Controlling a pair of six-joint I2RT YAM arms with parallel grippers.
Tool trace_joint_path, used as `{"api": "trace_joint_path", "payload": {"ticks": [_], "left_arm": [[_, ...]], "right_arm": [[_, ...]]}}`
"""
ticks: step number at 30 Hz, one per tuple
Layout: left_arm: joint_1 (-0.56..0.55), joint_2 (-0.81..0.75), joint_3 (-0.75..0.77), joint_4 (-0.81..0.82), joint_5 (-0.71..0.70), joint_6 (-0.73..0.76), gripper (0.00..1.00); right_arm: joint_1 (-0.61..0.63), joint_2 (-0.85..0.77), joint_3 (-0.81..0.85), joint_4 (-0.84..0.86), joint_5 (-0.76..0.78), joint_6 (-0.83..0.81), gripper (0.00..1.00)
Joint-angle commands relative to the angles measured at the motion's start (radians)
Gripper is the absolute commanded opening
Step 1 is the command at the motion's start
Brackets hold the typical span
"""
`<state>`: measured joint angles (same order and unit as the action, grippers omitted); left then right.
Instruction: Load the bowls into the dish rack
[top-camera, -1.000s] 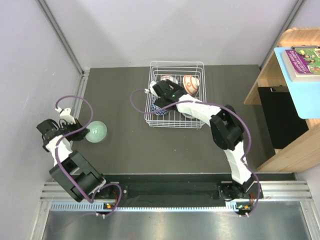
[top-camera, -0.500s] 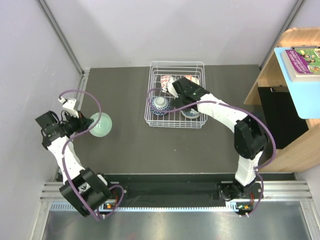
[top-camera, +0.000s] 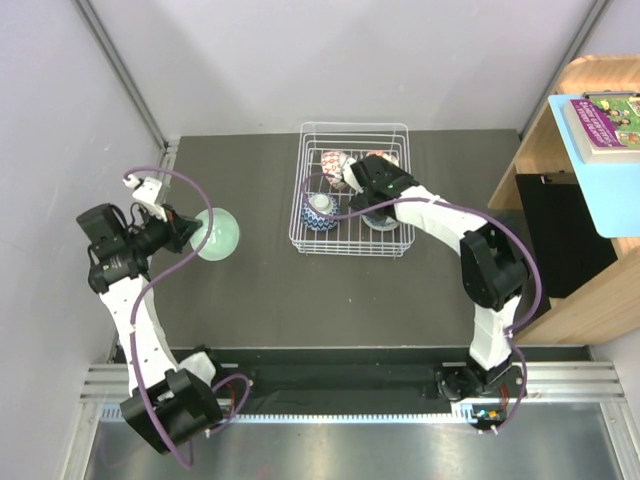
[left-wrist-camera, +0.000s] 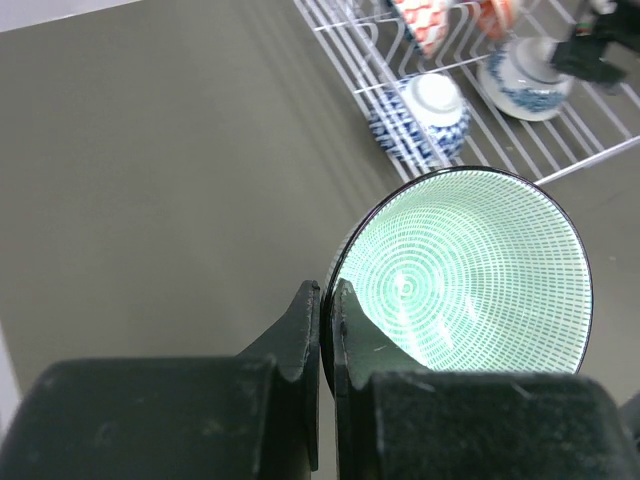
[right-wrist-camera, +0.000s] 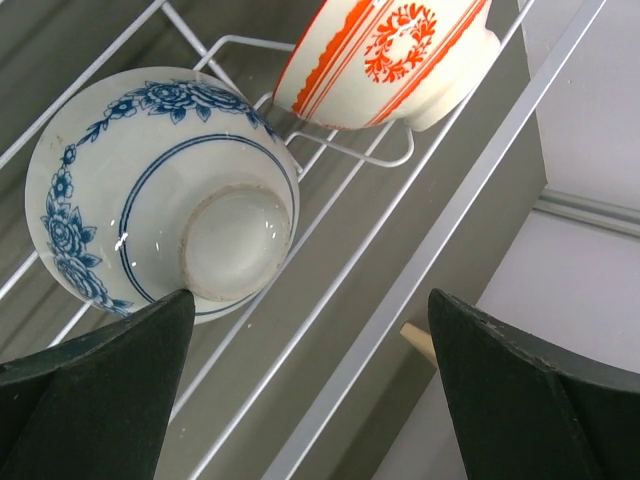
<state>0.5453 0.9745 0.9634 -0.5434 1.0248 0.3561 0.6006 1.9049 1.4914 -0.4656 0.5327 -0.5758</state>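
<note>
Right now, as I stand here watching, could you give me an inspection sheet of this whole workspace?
Surface: dark grey table.
Job's things: dish rack holds two blue-and-white bowls, two orange-red bowls; pale green bowl outside it.
Clutter: nothing seen.
Grippers: left gripper shut on the pale green bowl's rim; right gripper open over the rack, empty.
Cables: purple cables loop along both arms.
Surroundings: wooden shelf with a book, right.

On my overhead feed a dark grey matte tabletop (top-camera: 260, 290) fills the middle. At the right edge stands a light wooden cabinet (top-camera: 595, 305), a pale blue flat board (top-camera: 615, 195) on it, with a colourful picture book (top-camera: 605, 125) on top. A ribbed aluminium rail (top-camera: 560, 378) runs along the bottom.
</note>
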Motion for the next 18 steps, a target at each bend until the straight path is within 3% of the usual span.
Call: {"api": "trace_joint_path", "payload": {"ticks": [1,7,11,18], "left_arm": [[-0.074,-0.043,0.035,0.068,-0.012,-0.086,0.0],[-0.159,-0.039,0.026,0.077,-0.043,-0.094,0.0],[-0.211,-0.028,0.024,0.111,-0.035,-0.098,0.0],[-0.422,0.062,0.054,0.278,-0.161,-0.172,0.0]], "right_arm": [[-0.022,0.042,-0.005,0.077,0.046,-0.001,1.0],[-0.028,0.011,0.013,0.068,0.029,0.008,1.0],[-0.028,-0.078,0.053,-0.059,-0.059,0.043,1.0],[-0.028,-0.239,0.211,-0.238,-0.391,0.149,1.0]]}}
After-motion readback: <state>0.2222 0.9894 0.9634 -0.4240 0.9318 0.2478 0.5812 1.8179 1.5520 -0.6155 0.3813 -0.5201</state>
